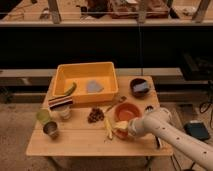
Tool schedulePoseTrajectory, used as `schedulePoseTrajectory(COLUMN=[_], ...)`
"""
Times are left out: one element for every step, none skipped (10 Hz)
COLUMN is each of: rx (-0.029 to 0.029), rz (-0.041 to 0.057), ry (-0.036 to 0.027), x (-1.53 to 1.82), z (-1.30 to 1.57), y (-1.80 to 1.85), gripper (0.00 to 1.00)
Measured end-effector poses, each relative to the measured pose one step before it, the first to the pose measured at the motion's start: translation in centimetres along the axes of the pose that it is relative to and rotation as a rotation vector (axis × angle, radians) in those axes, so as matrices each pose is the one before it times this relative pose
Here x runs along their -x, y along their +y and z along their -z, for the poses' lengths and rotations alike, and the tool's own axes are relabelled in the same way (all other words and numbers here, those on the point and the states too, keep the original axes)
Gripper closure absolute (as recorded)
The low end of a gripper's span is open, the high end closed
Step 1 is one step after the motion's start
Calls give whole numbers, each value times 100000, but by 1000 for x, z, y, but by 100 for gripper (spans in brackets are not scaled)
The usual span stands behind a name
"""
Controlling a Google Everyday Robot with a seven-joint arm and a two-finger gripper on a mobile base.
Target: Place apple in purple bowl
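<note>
The apple (120, 131) is a small orange-red fruit on the table just in front of the orange-red bowl (128, 111). My gripper (127, 130) is at the end of the white arm that comes in from the lower right. It sits low over the table, right against the apple and partly covering it. The purple bowl (140, 87) stands at the back right of the table with a bluish-grey item inside, well away from the gripper.
A yellow bin (86, 81) holding a green item and a grey cloth fills the back of the wooden table (75, 142). Dark grapes (95, 115) and a yellow strip (108, 129) lie mid-table. Cups (50, 125) stand at the left.
</note>
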Motion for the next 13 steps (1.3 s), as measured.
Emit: schedulePoseTrajectory(rx=[-24, 65, 112, 174, 140, 188, 47, 13, 0, -20, -135, -73, -313], rz=[-286, -75, 59, 75, 16, -145, 93, 102, -215, -254, -146, -53, -232], ry=[42, -20, -35, 104, 41, -68, -78, 38, 166, 198, 81, 25, -41], x=[-88, -41, -53, -81, -35, -56, 7, -5, 24, 10, 2, 8, 30], z=[-126, -132, -135, -47, -24, -24, 0, 60, 178, 182, 73, 45, 66], y=[-29, -43, -109, -28, 52, 131, 94, 137, 318, 254, 113, 62, 132], gripper=[34, 42, 48, 48, 48, 48, 48, 48, 48, 48, 48, 48, 48])
